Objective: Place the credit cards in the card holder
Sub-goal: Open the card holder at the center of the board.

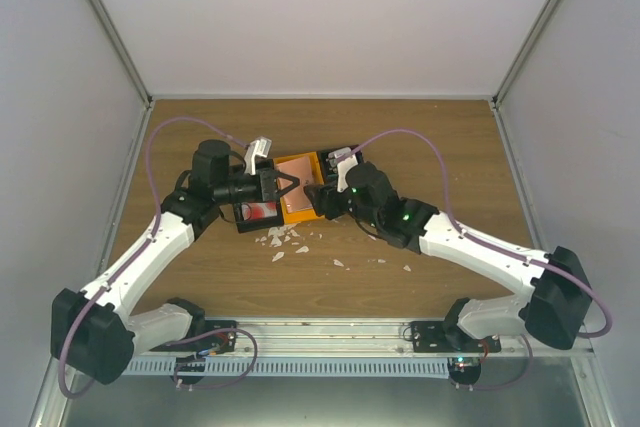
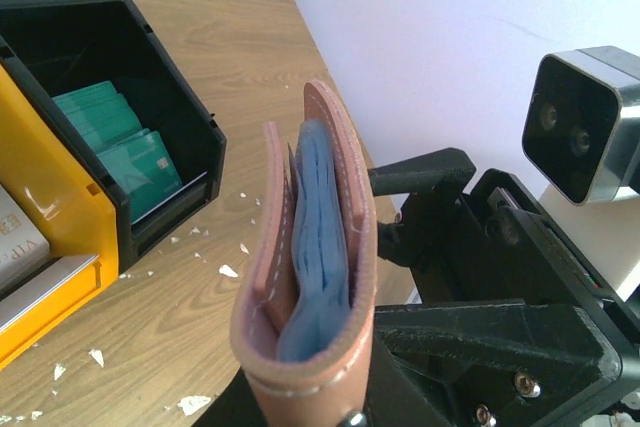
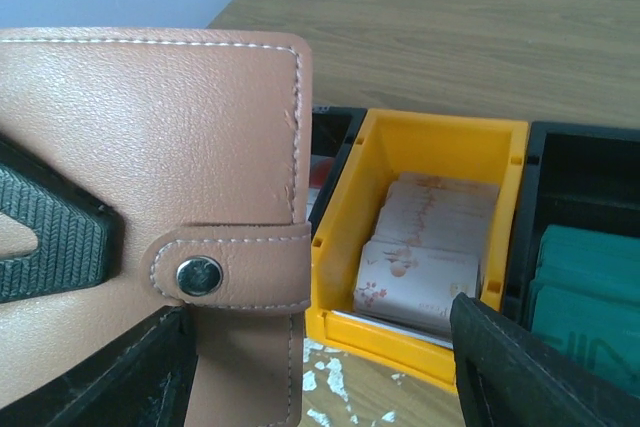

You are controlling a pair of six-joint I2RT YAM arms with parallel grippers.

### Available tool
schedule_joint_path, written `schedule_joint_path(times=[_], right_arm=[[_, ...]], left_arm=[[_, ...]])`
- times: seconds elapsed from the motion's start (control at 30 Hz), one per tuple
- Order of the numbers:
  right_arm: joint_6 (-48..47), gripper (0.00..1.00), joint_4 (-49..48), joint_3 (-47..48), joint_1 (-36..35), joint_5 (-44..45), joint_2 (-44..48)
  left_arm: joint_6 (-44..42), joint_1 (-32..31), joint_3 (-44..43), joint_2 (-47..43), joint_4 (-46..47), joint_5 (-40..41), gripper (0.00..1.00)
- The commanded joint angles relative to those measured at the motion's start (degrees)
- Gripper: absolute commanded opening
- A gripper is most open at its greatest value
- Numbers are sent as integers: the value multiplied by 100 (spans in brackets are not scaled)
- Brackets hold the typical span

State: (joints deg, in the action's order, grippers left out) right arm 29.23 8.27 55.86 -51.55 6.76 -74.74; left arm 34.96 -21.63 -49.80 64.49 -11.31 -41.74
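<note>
The card holder [image 1: 300, 194] is a reddish-brown wallet held upright over the bins. In the left wrist view it [image 2: 315, 247] is edge-on and slightly spread, with blue pockets inside. My left gripper [image 1: 287, 187] is shut on it; one ribbed finger [image 3: 50, 237] presses on its face. In the right wrist view its snap strap [image 3: 200, 275] faces me. My right gripper [image 3: 320, 367] is open, with the wallet's edge between the jaws. Pale pinkish cards [image 3: 425, 247] lie in the orange bin [image 3: 345, 237]. Teal cards [image 2: 115, 142] lie in a black bin [image 2: 195, 162]. Red-marked cards [image 1: 262, 211] lie in the left bin.
The bins stand in a row at mid-table. Small white paper scraps [image 1: 290, 242] are scattered on the wood in front of them. The right wrist's camera housing [image 2: 580, 127] sits close beside the wallet. White walls enclose the table.
</note>
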Motion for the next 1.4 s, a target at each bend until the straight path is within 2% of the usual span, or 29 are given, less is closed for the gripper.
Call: schedule_joint_path(times=[0.0, 0.33, 0.63, 0.97, 1.17, 1.37], right_arm=[[-447, 72, -605, -118, 57, -69, -5], [-584, 80, -808, -322, 148, -640, 93], [-350, 81, -1082, -410, 295, -654, 150], [-160, 84, -1337, -555, 452, -1071, 260], [-54, 83, -1101, -514, 470, -621, 196], [110, 68, -15, -209, 470, 842, 47]], left_arm=[[53, -75, -23, 3, 391, -660, 0], [-10, -71, -49, 129, 266, -635, 0], [-146, -78, -75, 169, 142, -614, 0], [-203, -76, -30, 108, 88, -601, 0], [-204, -70, -22, 91, 97, -615, 0], [-258, -77, -68, 45, -58, -347, 0]])
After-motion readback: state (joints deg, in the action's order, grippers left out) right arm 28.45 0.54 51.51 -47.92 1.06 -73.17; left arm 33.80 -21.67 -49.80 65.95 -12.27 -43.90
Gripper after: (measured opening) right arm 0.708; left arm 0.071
